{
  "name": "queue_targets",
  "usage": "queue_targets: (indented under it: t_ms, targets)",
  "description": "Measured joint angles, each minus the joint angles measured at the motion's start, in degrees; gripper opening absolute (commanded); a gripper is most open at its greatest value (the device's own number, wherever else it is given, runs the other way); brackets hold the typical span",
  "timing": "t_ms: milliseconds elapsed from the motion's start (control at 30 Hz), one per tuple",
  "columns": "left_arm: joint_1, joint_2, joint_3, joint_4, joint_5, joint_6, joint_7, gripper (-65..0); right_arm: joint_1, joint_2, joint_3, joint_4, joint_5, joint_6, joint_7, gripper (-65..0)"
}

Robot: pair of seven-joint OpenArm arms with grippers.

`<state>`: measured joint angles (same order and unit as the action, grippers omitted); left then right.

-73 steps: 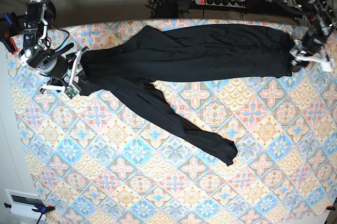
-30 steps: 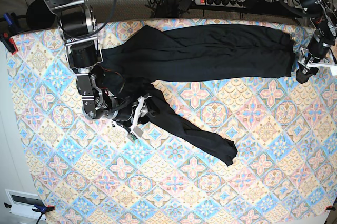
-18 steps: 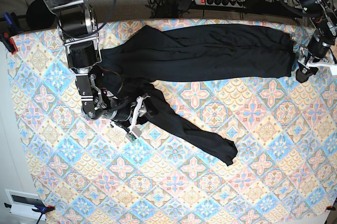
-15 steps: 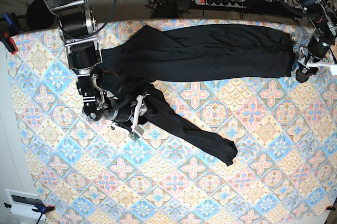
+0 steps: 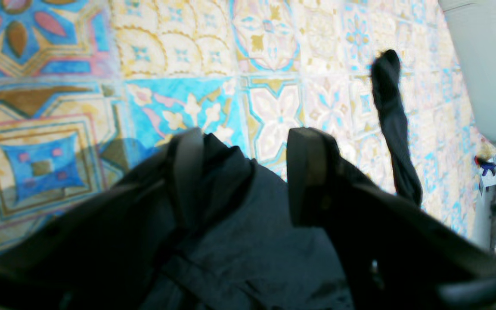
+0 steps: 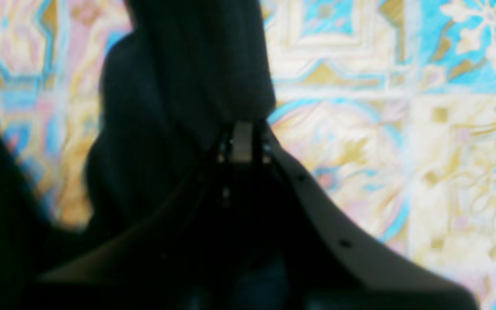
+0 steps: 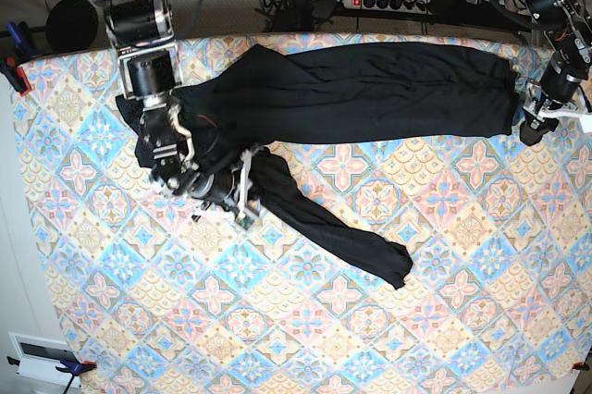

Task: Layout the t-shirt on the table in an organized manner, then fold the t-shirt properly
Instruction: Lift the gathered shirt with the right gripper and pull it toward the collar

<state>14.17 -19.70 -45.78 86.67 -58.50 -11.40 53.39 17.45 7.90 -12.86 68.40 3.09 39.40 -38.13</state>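
A: Item, foreground?
B: Left claw (image 5: 248,172), two dark fingers (image 5: 308,176) standing apart, black t-shirt (image 5: 248,241) fabric between and beneath them.
A: Background?
B: Patterned tabletop (image 5: 187,56); one twisted black strip of the t-shirt lying across it, far right.

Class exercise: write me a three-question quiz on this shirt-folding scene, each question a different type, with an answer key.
1. True or false: the black t-shirt lies neatly folded on the table.
2. The right gripper is: A) open above bare cloth, B) shut on the t-shirt, C) off the table.
3. Fill in: the left gripper is at the t-shirt's end with its jaws ____.

Key: 1 false; 2 B; 3 open.
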Motion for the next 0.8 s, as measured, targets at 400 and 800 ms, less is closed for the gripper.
queue_targets:
  t_ms: [400, 800]
  targets:
    - [-0.26, 0.20, 1.11, 0.00, -0.02, -0.17, -0.04, -34.6, -14.43, 0.04, -0.11, 33.53, -0.09, 0.68, -14.19, -65.0]
    - [-0.04, 0.22, 1.11, 0.00, -0.02, -0.15, 0.00, -34.6, -29.38, 0.04, -1.25, 45.29, 5.09, 0.39, -14.71, -65.0]
